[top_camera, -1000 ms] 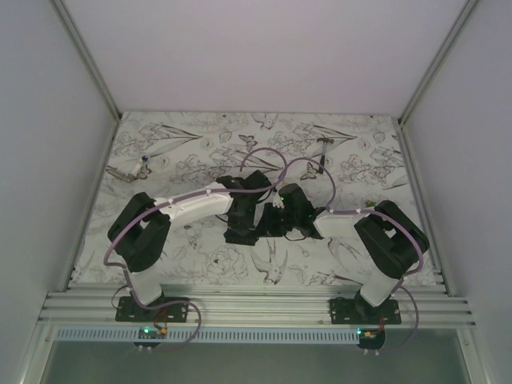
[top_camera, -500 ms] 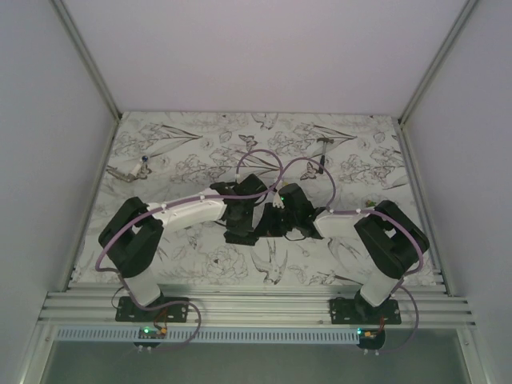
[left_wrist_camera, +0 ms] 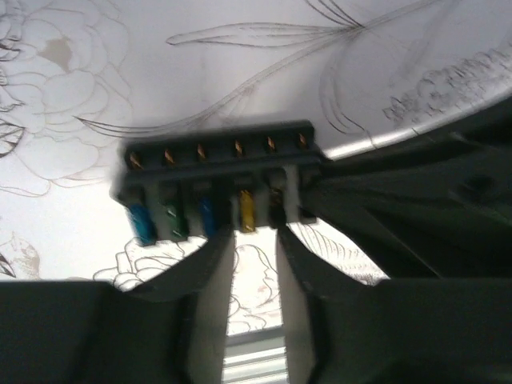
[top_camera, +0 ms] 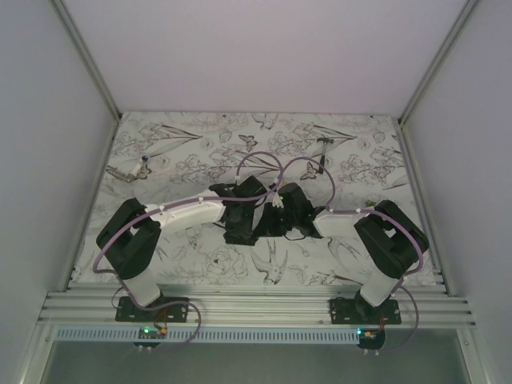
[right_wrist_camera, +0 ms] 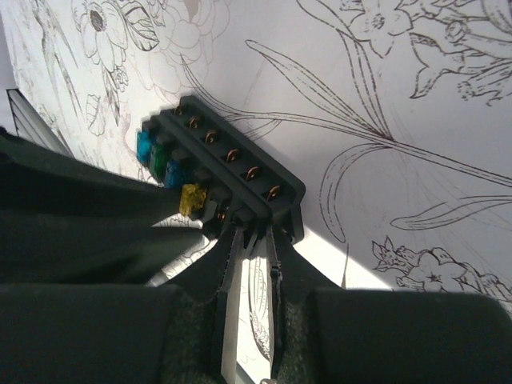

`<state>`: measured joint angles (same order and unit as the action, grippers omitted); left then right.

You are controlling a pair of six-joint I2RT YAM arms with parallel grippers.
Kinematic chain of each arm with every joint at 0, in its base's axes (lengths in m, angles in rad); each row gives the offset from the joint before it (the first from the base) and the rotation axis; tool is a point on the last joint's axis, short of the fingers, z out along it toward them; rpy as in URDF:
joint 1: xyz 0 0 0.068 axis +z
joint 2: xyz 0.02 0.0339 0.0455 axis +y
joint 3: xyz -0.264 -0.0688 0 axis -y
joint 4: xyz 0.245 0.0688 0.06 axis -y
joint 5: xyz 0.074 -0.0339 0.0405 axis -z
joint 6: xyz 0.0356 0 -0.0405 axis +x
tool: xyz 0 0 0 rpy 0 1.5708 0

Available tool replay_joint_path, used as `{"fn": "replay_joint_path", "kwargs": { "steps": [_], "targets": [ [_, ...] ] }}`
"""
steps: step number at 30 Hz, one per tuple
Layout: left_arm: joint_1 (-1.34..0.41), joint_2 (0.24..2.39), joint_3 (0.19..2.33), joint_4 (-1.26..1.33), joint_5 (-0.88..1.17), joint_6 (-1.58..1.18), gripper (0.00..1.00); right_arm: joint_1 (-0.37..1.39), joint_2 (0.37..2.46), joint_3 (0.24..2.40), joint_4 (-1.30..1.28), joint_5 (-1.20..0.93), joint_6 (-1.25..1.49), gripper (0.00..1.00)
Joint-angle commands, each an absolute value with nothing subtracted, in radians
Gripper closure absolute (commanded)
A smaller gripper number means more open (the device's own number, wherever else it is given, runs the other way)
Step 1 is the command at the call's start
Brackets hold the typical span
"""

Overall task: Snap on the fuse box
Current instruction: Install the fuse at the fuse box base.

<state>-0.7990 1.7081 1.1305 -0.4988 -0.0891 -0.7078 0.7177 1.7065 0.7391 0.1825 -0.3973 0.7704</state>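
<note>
The fuse box (left_wrist_camera: pixel 216 152) is a black bar with a row of metal contacts and blue, green and yellow fuses along one face. In the right wrist view the fuse box (right_wrist_camera: pixel 240 160) hangs just above the flowered table. My right gripper (right_wrist_camera: pixel 252 232) is shut on a thin edge at its near end. My left gripper (left_wrist_camera: pixel 254 236) stands slightly open, and its tips flank the yellow fuse (left_wrist_camera: pixel 246 210) without pinching it. In the top view both grippers meet mid-table, left gripper (top_camera: pixel 250 228) beside right gripper (top_camera: pixel 272 222), and they hide only part of the box.
A small dark tool (top_camera: pixel 318 166) lies behind the grippers, and another small item (top_camera: pixel 324 142) lies farther back. A grey object with a blue bit (top_camera: pixel 132 169) rests at the far left. A tiny green thing (top_camera: pixel 370 202) sits near the right arm. Purple cables loop over both wrists.
My left gripper's jaws have parted from shut to a small gap. The left arm's elbow has shifted left and nearer. The right arm and the fuse box stay put.
</note>
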Motion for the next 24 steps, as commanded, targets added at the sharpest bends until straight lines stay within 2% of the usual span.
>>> {"fn": "replay_joint_path", "kwargs": {
  "steps": [1, 4, 19, 24],
  "targets": [
    [-0.824, 1.689, 1.171, -0.583, -0.071, -0.689, 0.65, 0.73, 1.747, 0.726, 0.092, -0.292, 0.739, 0.82],
    [-0.82, 1.676, 1.198, -0.583, -0.095, -0.677, 0.64, 0.732, 1.742, 0.723, 0.092, -0.289, 0.74, 0.82],
    [-0.776, 1.719, 1.203, -0.603, -0.114, -0.65, 0.91, 0.736, 1.729, 0.707, 0.094, -0.284, 0.743, 0.82],
    [-0.77, 1.753, 1.205, -0.609, -0.105, -0.649, 0.96, 0.737, 1.729, 0.707, 0.095, -0.285, 0.743, 0.82]
  ]
}}
